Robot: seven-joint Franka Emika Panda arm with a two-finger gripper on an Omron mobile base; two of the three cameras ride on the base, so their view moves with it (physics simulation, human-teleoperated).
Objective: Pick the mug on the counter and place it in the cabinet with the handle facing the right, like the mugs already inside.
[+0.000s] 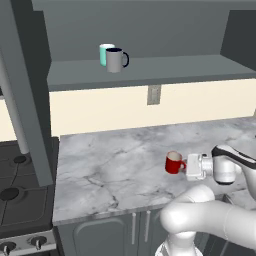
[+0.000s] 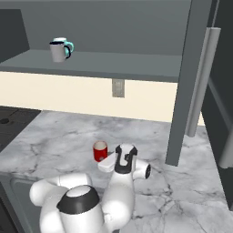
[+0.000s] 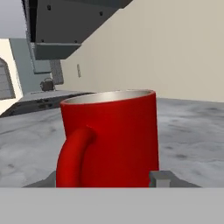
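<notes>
The red mug [image 1: 173, 162] stands upright on the marble counter [image 1: 110, 160], its handle [image 3: 72, 155] pointing toward the hand. My gripper [image 1: 184, 166] comes at it level from the right, with the jaws on either side of the mug's handle. In the hand view the mug [image 3: 118, 135] takes up the whole gap between my fingertips [image 3: 162, 178]. The right tip lies in front of its side and the left tip is partly behind the handle, so contact is unclear. The cabinet shelf [image 1: 165, 70] runs above the counter.
A grey mug [image 1: 115, 60] with a dark handle and a teal mug [image 1: 104, 52] stand on the shelf at the left. An open cabinet door [image 2: 189, 82] hangs to the right in the right base view. The black stove [image 1: 20, 195] adjoins the counter on the left.
</notes>
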